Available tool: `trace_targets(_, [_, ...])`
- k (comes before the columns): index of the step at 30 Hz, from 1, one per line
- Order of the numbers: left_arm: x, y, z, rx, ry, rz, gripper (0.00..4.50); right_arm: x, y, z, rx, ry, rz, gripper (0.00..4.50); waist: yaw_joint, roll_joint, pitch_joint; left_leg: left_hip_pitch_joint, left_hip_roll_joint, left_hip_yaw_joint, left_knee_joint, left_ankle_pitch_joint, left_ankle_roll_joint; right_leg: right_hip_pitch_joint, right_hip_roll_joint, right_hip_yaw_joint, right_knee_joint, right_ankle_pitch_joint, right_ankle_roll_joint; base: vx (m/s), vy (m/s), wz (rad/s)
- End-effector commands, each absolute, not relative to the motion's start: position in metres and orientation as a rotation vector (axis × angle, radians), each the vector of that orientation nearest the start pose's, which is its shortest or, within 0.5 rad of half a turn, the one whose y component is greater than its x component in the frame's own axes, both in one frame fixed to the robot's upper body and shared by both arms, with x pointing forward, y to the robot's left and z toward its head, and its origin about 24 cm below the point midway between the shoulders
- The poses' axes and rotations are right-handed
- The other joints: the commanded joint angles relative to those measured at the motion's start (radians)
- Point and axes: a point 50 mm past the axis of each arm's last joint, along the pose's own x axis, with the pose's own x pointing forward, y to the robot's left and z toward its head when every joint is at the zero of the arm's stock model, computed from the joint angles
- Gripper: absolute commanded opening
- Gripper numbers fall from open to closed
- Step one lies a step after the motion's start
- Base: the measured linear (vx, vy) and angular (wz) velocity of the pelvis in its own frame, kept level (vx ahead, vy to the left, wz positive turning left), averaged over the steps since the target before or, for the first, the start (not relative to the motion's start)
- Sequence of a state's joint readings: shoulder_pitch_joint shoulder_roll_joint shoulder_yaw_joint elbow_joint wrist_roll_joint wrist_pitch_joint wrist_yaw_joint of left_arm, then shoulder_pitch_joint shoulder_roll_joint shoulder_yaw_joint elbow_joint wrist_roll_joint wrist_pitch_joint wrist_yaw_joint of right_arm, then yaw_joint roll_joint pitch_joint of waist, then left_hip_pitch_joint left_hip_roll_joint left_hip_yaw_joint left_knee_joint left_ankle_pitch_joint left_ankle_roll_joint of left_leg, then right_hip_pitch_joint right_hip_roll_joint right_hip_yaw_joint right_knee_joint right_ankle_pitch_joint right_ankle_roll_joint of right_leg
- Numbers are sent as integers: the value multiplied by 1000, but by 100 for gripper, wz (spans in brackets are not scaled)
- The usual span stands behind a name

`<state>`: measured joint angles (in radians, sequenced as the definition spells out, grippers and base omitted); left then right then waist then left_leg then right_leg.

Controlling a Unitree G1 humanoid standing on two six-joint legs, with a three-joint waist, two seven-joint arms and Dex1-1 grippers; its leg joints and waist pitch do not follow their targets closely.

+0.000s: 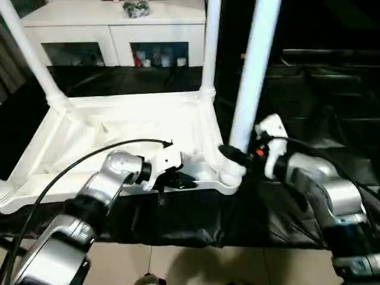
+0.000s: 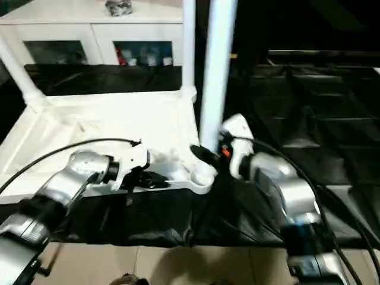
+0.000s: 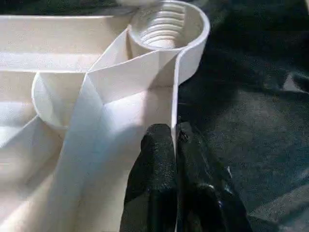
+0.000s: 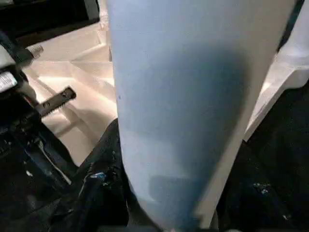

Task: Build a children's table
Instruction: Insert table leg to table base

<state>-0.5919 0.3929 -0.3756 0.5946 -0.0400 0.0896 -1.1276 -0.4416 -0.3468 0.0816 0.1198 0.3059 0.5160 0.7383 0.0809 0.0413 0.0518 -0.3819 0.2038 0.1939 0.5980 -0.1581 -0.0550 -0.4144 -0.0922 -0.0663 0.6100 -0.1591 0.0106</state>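
The tabletop [image 1: 119, 133] lay upside down on a black cloth [image 1: 196, 222], ribbed underside up, with two legs already standing in its far corners: one leaning at the far left [image 1: 29, 56] and one upright at the far right [image 1: 211, 47]. A white cabinet [image 1: 113, 32] stood behind it.

The right end effector [image 1: 233, 155] gripped a further leg [image 1: 254, 71] near its lower end, holding it almost upright just above the near right corner socket [image 1: 228, 176]. In the left wrist view that socket [image 3: 166, 24] showed its inner thread and looked unfilled. The left end effector [image 3: 175, 145] was closed on the thin rim wall of the tabletop near that corner, one finger on each side, apparently steadying the top.

The step in hand seemed to be seating and screwing in this leg. To do it well, the leg's end should sit squarely over the socket, with its axis plumb, before any turning, since a tilted start would likely cross the thread. The left grip should hold firm so that the light plastic top did not spin or slide on the cloth, and downward pressure should be gentle while the thread caught.
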Motion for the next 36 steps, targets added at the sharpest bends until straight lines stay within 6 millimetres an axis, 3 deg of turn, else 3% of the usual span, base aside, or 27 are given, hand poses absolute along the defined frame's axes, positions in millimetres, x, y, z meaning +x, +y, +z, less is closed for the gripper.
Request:
trace_targets(1, [311,158,26,423,622,-1143,0,314,-139,100,-14,239,877,191,2,-19,-56,19,16,-25,-78,-387,-34,36,-57,29,-105,-603,-95,0,0,0])
trace_targets(2, [309,157,28,396,625,-1112,0,315,-137,99,-8,240,886,191,-2,-24,-57,17,19,-28,-82,-396,-39,37,-58,26,-105,-611,-89,0,0,0])
trace_targets(3, [306,154,31,377,614,-1105,0,316,-135,98,-7,242,893,191,-4,-22,-56,13,17,-31,-83,-395,-38,40,-58,25,-104,-609,-88,0,0,0])
trace_targets(4, [303,151,35,359,601,-1106,0,317,-133,97,-8,244,900,191,-9,-35,-56,10,18,-31,-85,-397,-38,41,-57,22,-105,-611,-84,-27,15,-18])
trace_targets(5, [299,147,38,338,587,-1124,0,318,-131,96,-9,249,906,191,-21,-25,-52,5,18,-38,-89,-421,-43,40,-56,17,-104,-630,-81,-27,15,-18])
trace_targets(6, [298,146,39,342,595,-1112,0,318,-130,95,-14,251,910,191,-22,-23,-54,10,17,-38,-87,-431,-44,37,-56,17,-109,-637,-78,0,0,0])
trace_targets(7, [298,146,39,344,598,-1108,0,319,-130,95,-14,251,911,191,-23,-23,-58,16,17,-40,-86,-427,-44,37,-57,19,-109,-592,-93,0,0,0])
trace_targets(8, [297,145,41,358,611,-1079,0,320,-129,95,-18,251,915,191,-25,-27,-58,13,19,-40,-90,-421,-39,40,-50,19,-105,-531,-112,0,0,0])
trace_targets(10, [297,144,43,374,600,-1078,0,321,-129,96,-18,250,916,191,-24,-31,-57,16,19,-38,-91,-424,-36,36,-48,21,-104,-498,-126,0,0,0])
trace_targets(11, [297,143,43,378,596,-1079,0,321,-128,96,-17,249,916,191,-22,-31,-56,23,15,-34,-86,-432,-31,31,-49,25,-107,-503,-134,0,0,0])
trace_targets(18, [294,130,51,396,440,-1157,0,328,-128,93,-18,250,914,191,-14,-35,-61,21,16,-31,-85,-397,-25,34,-49,32,-99,-430,-157,0,0,0])
trace_targets(19, [296,129,52,366,423,-1151,44,328,-127,93,-18,249,915,191,-11,-35,-63,22,16,-29,-85,-381,-24,34,-46,34,-95,-392,-166,0,0,0])
trace_targets(20, [297,129,52,360,426,-1143,55,328,-127,93,-16,248,915,191,-9,-36,-64,20,16,-27,-85,-365,-22,36,-46,35,-91,-362,-175,0,0,0])
trace_targets(24, [297,132,48,395,446,-1158,64,330,-126,94,-10,241,913,191,-1,-37,-66,20,17,-25,-83,-333,-14,39,-46,38,-84,-323,-186,0,0,0])
trace_targets(27, [298,135,45,372,455,-1154,67,331,-123,95,6,231,923,191,3,-39,-64,19,17,-24,-84,-332,-18,39,-47,38,-84,-334,-184,0,0,0])
trace_targets(29, [299,138,44,383,459,-1154,29,331,-121,95,14,228,931,191,5,-42,-64,18,16,-25,-84,-333,-19,40,-48,38,-86,-363,-168,0,0,0])
trace_targets(30, [299,138,43,385,460,-1153,28,331,-121,95,16,228,933,191,5,-49,-63,17,16,-24,-85,-332,-17,41,-49,38,-88,-372,-164,0,0,0])
trace_targets(32, [299,140,42,377,469,-1154,6,330,-120,94,19,230,937,191,6,-46,-63,17,17,-27,-86,-331,-21,41,-51,38,-88,-395,-152,0,0,0])
trace_targets(36, [296,141,41,373,493,-1189,6,329,-120,92,24,236,945,191,4,-48,-62,19,18,-28,-88,-346,-26,37,-51,37,-90,-416,-147,0,0,0])
